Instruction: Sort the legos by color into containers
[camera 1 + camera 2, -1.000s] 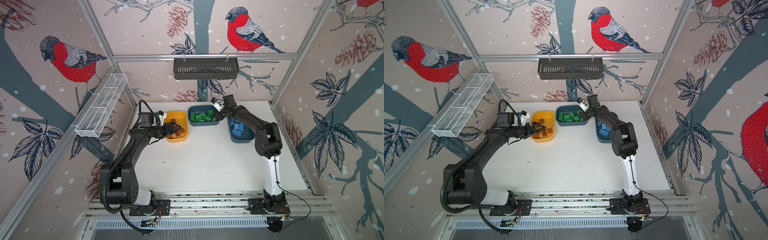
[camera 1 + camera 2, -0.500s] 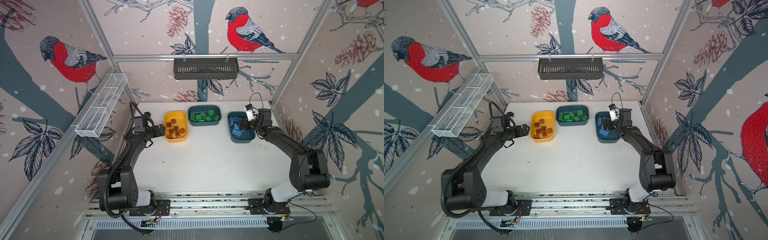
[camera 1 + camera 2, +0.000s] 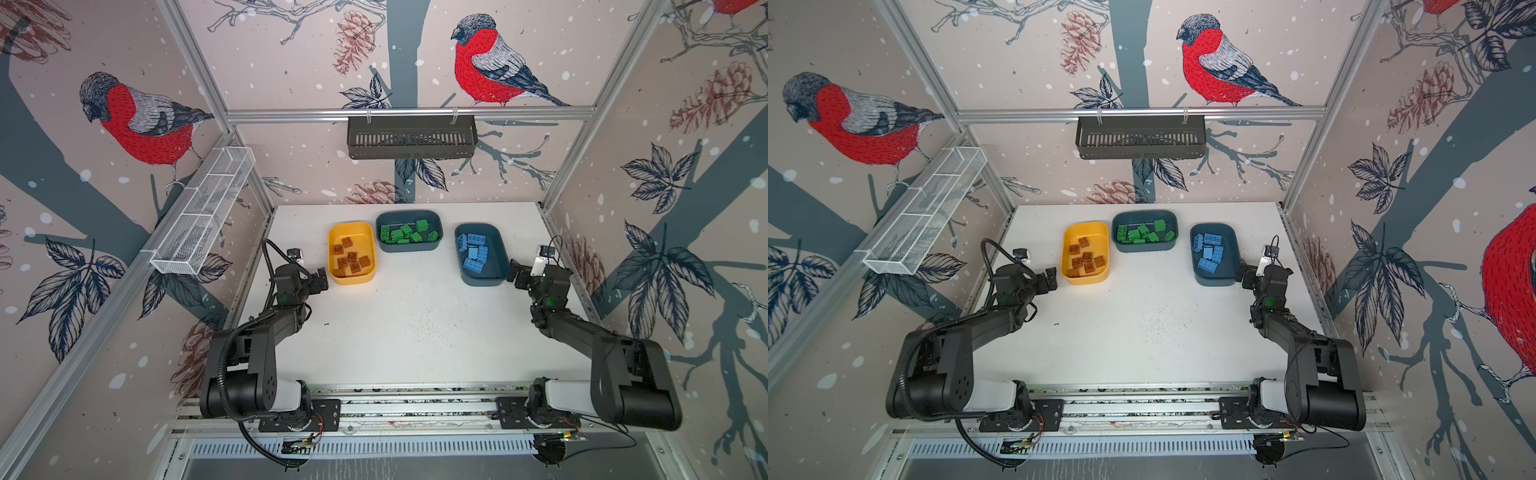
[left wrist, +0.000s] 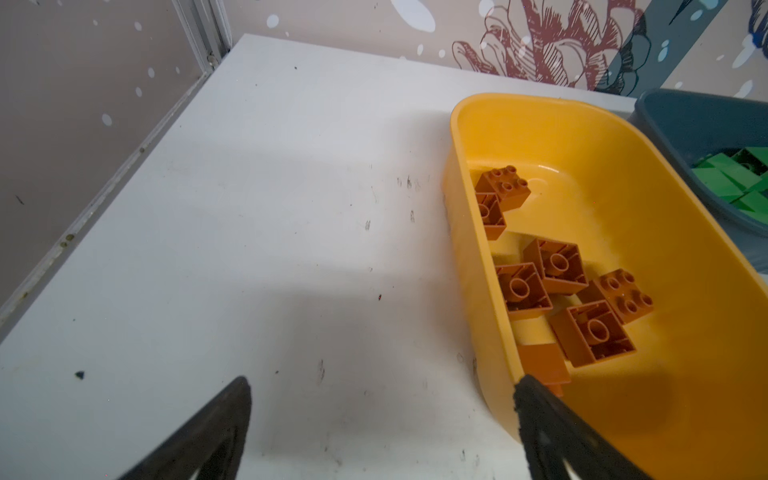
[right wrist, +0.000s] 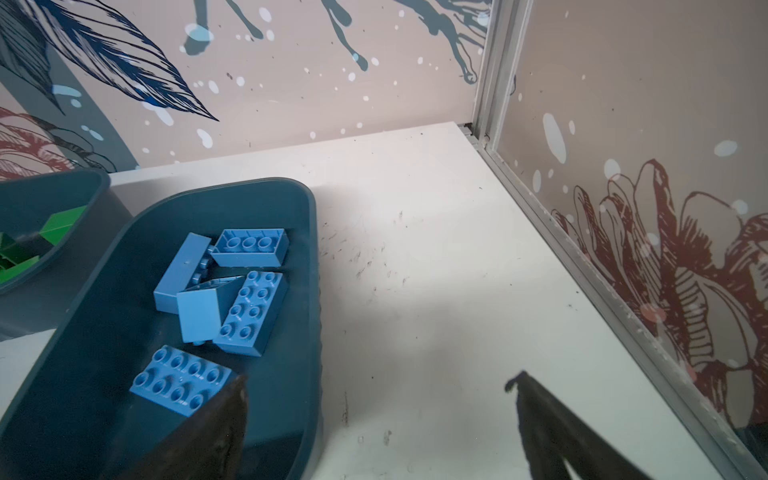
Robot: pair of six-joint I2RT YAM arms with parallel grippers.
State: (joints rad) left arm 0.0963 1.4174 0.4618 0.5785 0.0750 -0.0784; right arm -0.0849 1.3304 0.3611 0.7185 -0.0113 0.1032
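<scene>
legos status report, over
Left gripper open, empty, by yellow tub. Right gripper open, empty, by teal tub of blue legos. Brown legos in yellow, green legos in middle teal tub. None loose on table.

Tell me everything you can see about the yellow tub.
The yellow tub is a shallow, rounded-rectangle container of smooth, glossy-looking plastic, standing upright on the white table, leftmost of three tubs, close beside a dark teal tub. About seven brown-orange bricks lie in it, some studs up, some hollow side up. The open left gripper sits at its near corner; contact cannot be judged.
</scene>
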